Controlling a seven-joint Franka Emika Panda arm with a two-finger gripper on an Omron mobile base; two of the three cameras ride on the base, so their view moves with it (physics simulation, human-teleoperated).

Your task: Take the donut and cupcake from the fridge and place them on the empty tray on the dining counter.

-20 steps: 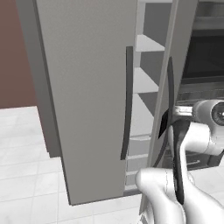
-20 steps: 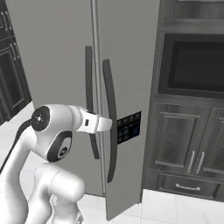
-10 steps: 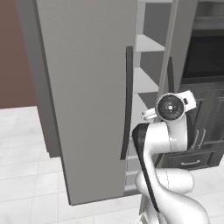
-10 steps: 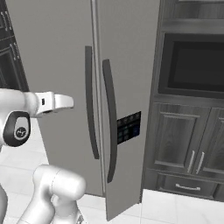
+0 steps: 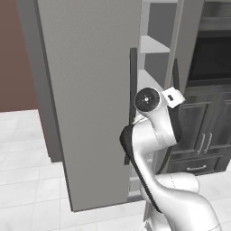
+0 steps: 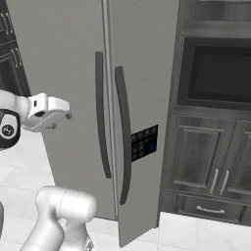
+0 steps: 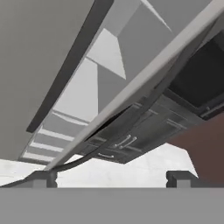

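Note:
The grey fridge (image 5: 90, 90) stands with its right door swung out toward me. White shelves (image 5: 153, 45) show in the gap beside that door's dark curved handle (image 5: 132, 90). In the right base view both long handles (image 6: 122, 132) hang side by side, and my gripper (image 6: 62, 115) hovers to their left, clear of them. In the left base view my gripper (image 5: 175, 96) shows in front of the gap. In the hand view my gripper (image 7: 113, 178) is open, its tips wide apart with nothing between them. The donut, cupcake, tray and dining counter are out of view.
Dark grey cabinets (image 6: 201, 162) with a built-in oven (image 6: 218, 73) stand right of the fridge. The floor (image 5: 27, 153) is white tile, and a brown wall (image 5: 16, 58) lies left of the fridge. My own arm (image 5: 149, 149) rises just in front of the open door.
My hand has swung left, away from the two door handles, and the arm has folded back toward the base. The jaws have spread slightly wider. The fridge doors have not moved.

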